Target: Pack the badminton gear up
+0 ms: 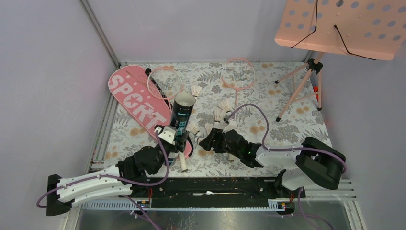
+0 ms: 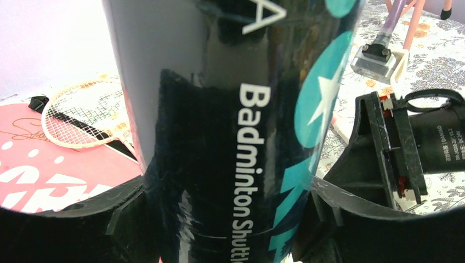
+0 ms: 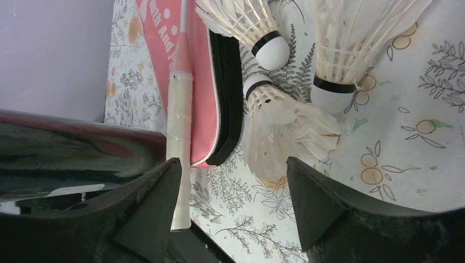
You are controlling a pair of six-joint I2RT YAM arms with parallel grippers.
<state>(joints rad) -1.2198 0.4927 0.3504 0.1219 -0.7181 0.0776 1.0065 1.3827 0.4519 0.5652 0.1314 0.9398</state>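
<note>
The pink cover [image 1: 136, 103] reads "SPORT"; the black tube [image 2: 230, 137] reads "Badminton".

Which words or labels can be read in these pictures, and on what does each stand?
"SPORT": pink racket cover.
"Badminton Shuttl", cut off: black shuttlecock tube.
Cover's small white lettering: cut off, unclear.
Small white print on the right arm's black housing: too small to read.

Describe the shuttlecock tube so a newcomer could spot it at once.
Find the pink SPORT racket cover on the table's left side. Right of its near end, the left gripper holds the black shuttlecock tube. It is the only dark, open-topped cylinder; nearby gear is pink or white.
</note>
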